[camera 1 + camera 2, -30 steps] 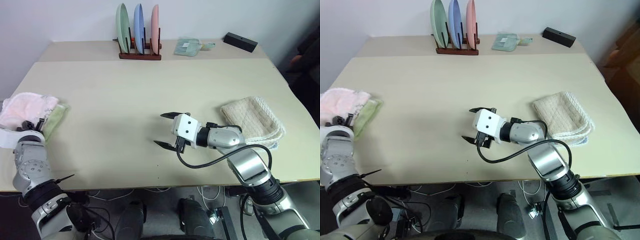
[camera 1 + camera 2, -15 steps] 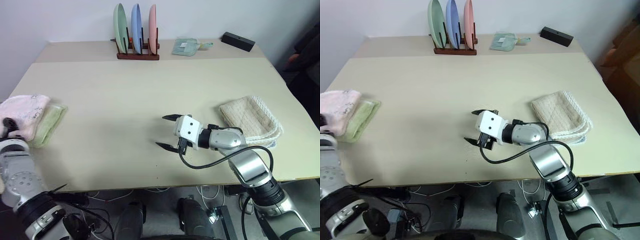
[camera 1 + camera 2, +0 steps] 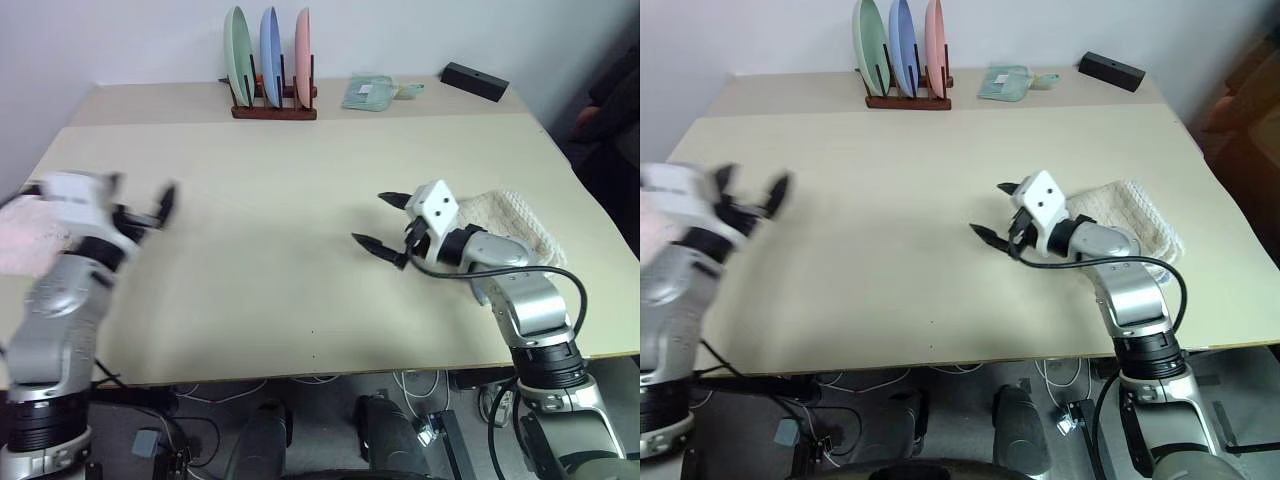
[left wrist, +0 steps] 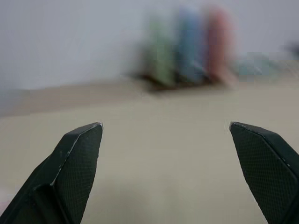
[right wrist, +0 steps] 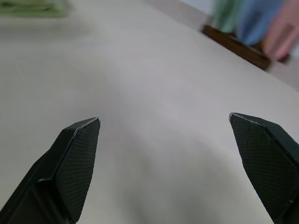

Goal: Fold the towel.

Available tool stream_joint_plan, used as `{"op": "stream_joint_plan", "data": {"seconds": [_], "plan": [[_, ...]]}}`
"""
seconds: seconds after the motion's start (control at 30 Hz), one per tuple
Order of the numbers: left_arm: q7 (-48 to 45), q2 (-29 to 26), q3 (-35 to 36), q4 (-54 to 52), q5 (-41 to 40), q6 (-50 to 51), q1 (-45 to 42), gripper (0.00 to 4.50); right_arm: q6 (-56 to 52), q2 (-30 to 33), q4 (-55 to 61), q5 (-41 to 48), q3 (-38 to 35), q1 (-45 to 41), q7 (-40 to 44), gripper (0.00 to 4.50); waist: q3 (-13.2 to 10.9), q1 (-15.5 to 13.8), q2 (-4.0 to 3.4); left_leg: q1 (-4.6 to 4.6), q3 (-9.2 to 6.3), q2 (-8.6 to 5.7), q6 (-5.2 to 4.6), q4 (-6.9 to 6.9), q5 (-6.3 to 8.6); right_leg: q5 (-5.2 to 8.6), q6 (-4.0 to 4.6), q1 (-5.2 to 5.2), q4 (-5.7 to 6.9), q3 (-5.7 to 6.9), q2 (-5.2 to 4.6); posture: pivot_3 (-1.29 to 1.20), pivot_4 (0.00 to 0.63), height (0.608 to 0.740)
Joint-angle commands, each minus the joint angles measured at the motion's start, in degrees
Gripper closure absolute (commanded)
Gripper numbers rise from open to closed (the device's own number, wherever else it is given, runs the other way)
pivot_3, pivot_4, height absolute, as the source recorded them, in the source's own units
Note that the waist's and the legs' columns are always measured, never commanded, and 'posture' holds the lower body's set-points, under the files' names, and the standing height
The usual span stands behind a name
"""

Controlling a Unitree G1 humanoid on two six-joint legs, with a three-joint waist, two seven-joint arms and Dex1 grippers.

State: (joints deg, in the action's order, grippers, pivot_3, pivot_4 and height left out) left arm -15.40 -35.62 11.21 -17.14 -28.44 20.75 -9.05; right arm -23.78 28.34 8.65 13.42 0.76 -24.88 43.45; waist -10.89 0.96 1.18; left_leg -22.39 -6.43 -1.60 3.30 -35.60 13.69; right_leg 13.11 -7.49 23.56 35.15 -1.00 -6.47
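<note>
Lying bunched at the table's left edge, the pink towel (image 3: 22, 238); both tools (image 3: 150, 210) (image 3: 385, 225) gape empty

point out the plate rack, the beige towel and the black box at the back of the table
plate rack (image 3: 273, 110), left eye view, on its wooden base under the plates
beige towel (image 3: 1140, 208), right eye view, on the bare waffle cloth behind the right arm
black box (image 3: 479, 82), left eye view, on its top face

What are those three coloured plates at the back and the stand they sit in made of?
The plates look like matte plastic or glazed ceramic: smooth pastel green, blue and pink, without shine; which one is unclear. The stand looks like dark-stained wood, reddish brown with thin upright pegs.
</note>
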Motion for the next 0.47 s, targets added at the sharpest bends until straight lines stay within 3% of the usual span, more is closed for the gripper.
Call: {"op": "stream_joint_plan", "data": {"seconds": [0.03,0.47], "plan": [[-5.9,-0.3,-5.8,-0.3,4.4,-1.8,0.7,0.06,-2.1,1.5,1.7,2.3,-3.0,2.8,-0.4,0.00,0.0,0.0,0.00,0.00,0.00,0.00,0.00,0.00,0.00,0.00,0.00,0.01,0.00,0.00,0.00,0.00,0.150,0.740],[-12.3,2.7,-6.7,2.8,7.9,-3.8,2.5,0.06,-5.5,4.8,4.2,4.6,-5.7,7.9,-1.5,0.00,-0.1,-0.2,-0.09,-0.03,0.01,0.01,-0.01,-0.01,0.00,0.00,-0.01,0.04,0.01,-0.01,0.00,0.00,0.150,0.740]]}}
